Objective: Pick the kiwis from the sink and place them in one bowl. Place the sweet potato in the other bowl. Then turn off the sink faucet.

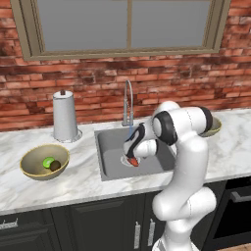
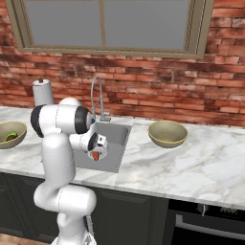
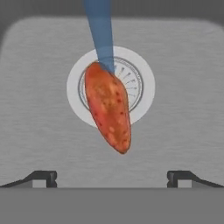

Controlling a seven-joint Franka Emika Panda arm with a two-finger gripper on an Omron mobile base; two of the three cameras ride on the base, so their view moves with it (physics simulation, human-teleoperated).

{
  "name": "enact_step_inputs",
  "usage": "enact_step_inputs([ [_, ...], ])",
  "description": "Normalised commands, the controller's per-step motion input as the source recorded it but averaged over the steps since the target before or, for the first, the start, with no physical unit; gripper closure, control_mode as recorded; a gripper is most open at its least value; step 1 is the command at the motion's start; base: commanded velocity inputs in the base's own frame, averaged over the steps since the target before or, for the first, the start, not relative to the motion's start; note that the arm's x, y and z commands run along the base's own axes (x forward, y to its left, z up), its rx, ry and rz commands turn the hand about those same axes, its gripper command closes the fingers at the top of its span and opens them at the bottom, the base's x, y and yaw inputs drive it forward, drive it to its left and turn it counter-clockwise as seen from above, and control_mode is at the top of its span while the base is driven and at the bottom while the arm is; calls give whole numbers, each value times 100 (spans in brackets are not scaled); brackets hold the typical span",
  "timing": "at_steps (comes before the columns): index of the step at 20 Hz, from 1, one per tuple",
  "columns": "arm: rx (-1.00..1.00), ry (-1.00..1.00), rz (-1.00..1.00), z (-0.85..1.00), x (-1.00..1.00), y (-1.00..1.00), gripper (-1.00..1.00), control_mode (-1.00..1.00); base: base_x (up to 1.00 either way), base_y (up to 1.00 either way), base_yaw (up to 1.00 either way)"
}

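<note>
Spanning the scene, the white marble counter [image 1: 83, 181] holds the sink [image 1: 110, 147], whose grey basin has a round light drain [image 3: 146, 87] at its centre. Behind it rises the sink faucet [image 1: 128, 100], a blue stream of water [image 3: 100, 35] falling onto the drain. One bowl [image 1: 34, 164] sits left of the basin with both kiwis inside, the green one [image 1: 48, 162] touching the brown one [image 1: 55, 165]. The other bowl [image 2: 167, 134] sits to the right. Down in the basin, the gripper [image 3: 112, 177] hangs over the sweet potato [image 3: 108, 107], jaws spread wide and holding nothing; the root lies across the drain.
</note>
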Motion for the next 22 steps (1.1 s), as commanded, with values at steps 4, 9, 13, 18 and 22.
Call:
enact_step_inputs([
  [4,0,3,0,-29,38,10,-100,-100,0,0,0],
  [9,0,4,0,-31,34,15,-100,-100,0,0,0],
  [13,0,6,0,-38,30,3,-100,-100,0,0,0],
  [18,0,9,0,-46,27,0,-100,-100,0,0,0],
  [22,-1,9,0,-48,19,4,100,-100,0,0,0],
])
